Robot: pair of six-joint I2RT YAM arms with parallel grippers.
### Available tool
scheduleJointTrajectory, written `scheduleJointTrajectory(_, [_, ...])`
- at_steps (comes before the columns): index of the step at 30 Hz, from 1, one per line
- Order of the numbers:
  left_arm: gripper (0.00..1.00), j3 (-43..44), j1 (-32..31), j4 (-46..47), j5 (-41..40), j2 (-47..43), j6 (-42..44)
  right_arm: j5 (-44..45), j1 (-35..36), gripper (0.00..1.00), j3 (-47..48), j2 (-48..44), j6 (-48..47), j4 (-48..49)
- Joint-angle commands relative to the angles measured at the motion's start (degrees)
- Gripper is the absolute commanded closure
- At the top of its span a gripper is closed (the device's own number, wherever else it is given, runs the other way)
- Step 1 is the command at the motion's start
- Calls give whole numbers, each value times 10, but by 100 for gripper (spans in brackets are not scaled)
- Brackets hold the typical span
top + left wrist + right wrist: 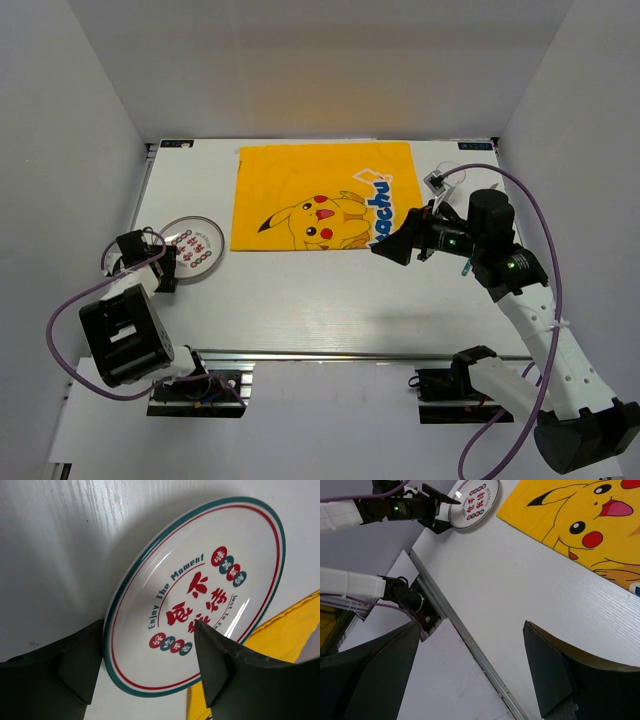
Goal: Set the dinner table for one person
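Left jaws wide, straddling near rim of round glossy white plate [200, 580], teal-and-red banded, nothing clamped; right jaws wide, empty, well apart.

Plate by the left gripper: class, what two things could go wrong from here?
1. The left gripper straddles only the rim of the glossy plate; a pinch there may slip or tip it.
2. The yellow cloth lies just beside the plate; sliding the plate onto it could wrinkle the cloth.
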Motion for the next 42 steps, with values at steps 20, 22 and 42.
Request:
scheduleJointTrajectory(20, [100,14,2,-15,19,90,-18,3,-1,11,17,-22,14,25])
scheduleJointTrajectory(22, [100,22,2,-10,23,73,-14,4,-1,11,21,-20,10,23])
scheduleJointTrajectory(42, [100,127,-72,334,297,36,4,82,-3,11,41,-46,3,-14])
